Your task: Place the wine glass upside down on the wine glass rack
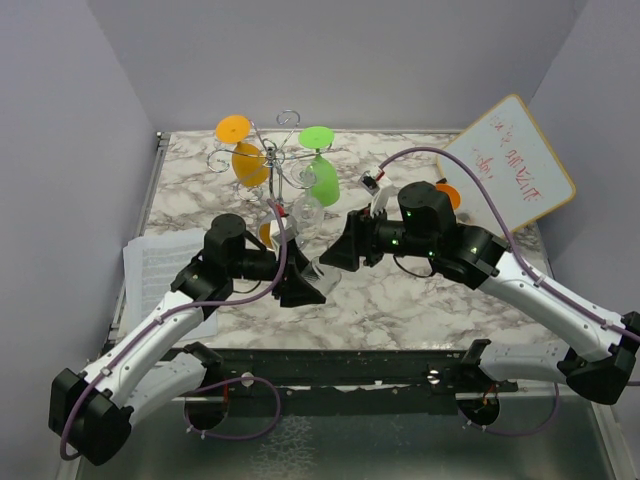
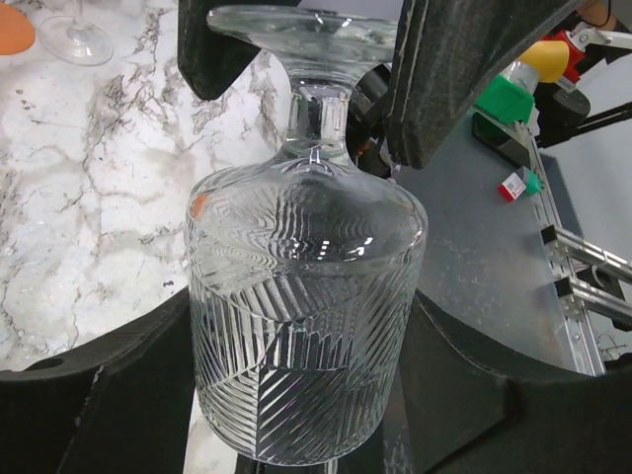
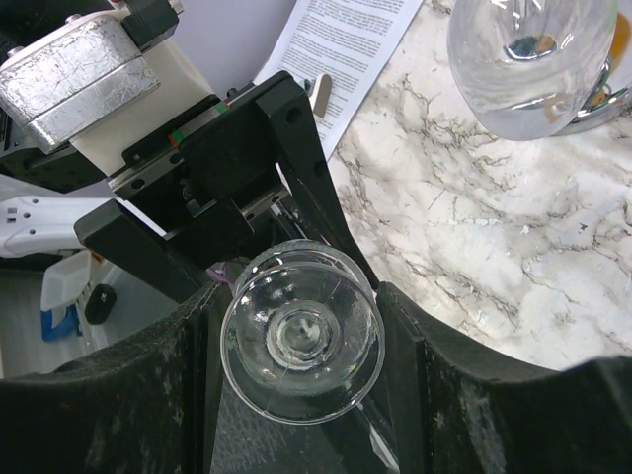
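1. The left gripper is clamped on the bowl of the wine glass.
2. The glass lies level above the surface, foot rightward; the wine glass rack stands beyond.
3. The right gripper flanks the foot; whether it grips, I cannot tell.

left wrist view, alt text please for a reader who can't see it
A clear ribbed wine glass fills the frame, its bowl gripped by the left gripper and its foot, at top, between the black fingers of the right gripper. White marble table shows at left.
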You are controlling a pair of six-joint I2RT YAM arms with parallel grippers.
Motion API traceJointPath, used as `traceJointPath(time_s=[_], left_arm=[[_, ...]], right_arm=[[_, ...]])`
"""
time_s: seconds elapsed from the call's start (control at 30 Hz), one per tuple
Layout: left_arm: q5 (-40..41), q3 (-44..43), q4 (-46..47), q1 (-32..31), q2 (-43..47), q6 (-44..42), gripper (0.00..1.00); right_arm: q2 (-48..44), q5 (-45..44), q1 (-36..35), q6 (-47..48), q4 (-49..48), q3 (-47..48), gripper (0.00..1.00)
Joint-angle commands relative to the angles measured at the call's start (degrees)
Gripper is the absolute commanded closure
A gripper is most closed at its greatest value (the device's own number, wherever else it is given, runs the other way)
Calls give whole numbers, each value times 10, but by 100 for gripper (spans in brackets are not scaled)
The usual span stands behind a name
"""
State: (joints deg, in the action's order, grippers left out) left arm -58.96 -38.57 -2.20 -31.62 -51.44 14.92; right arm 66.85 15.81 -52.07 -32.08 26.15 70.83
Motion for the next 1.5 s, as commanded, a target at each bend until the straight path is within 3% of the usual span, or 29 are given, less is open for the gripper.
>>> traceJointPath(time_s=[0.0, 0.1, 0.2, 0.27, 0.37, 0.67, 0.9, 1.23, 1.47], left_arm=[[15, 7, 20, 0, 9, -1, 100], [54, 14, 47, 0, 25, 12, 100], [84, 27, 78, 0, 45, 29, 100], [98, 40, 109, 0, 61, 43, 100], [128, 67, 153, 0, 96, 60, 100], [242, 107, 174, 0, 214, 44, 100], [452, 129, 163, 0, 312, 24, 100], [817, 120, 149, 0, 357, -18, 100], [930, 114, 175, 0, 333, -49, 100]], right_arm=[[-6, 8, -2, -11, -44, 19, 94], [-6, -6, -2, -12, -45, 21, 78], [-11, -17, -2, -17, -60, 12, 43], [-19, -22, -2, -19, -87, -5, 26], [-17, -48, -2, -25, -98, -10, 15], [-28, -108, -2, -56, -157, -21, 9], [-79, -200, -2, -61, -176, -50, 8], [-100, -223, -1, -53, -169, -67, 9], [-113, -239, -2, -40, -167, -73, 9]])
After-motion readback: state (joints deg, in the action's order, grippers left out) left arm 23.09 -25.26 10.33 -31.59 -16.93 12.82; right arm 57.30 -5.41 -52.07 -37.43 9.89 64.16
